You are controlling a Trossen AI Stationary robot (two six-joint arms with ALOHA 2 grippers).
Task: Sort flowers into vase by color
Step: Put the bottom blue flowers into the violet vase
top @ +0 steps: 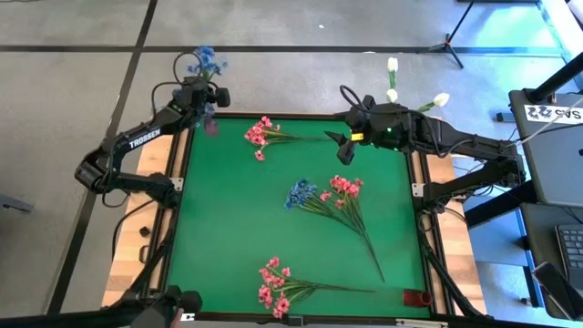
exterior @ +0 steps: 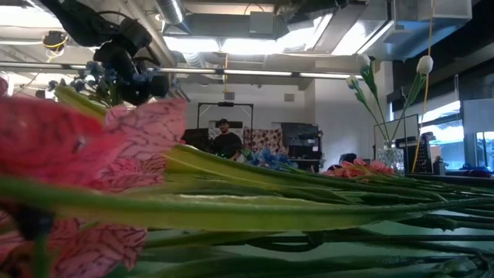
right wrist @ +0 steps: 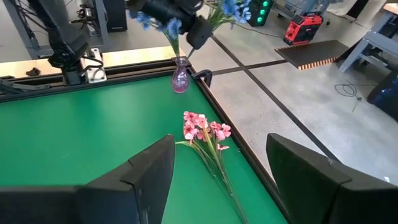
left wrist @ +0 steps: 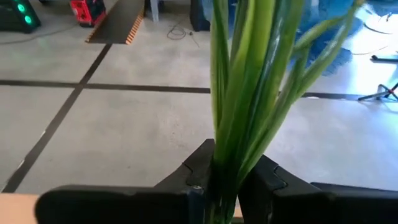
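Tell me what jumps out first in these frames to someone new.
The left gripper, at the green table's far left corner, is shut on a blue flower spray above a small vase. The right gripper hovers open at the far edge beside a pink spray. White buds already stand at the far right corner.

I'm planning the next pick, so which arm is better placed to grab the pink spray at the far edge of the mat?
Probably the right. Its claw is open and empty beside the pink spray, while the left claw grips blue flower stems at the purple vase.
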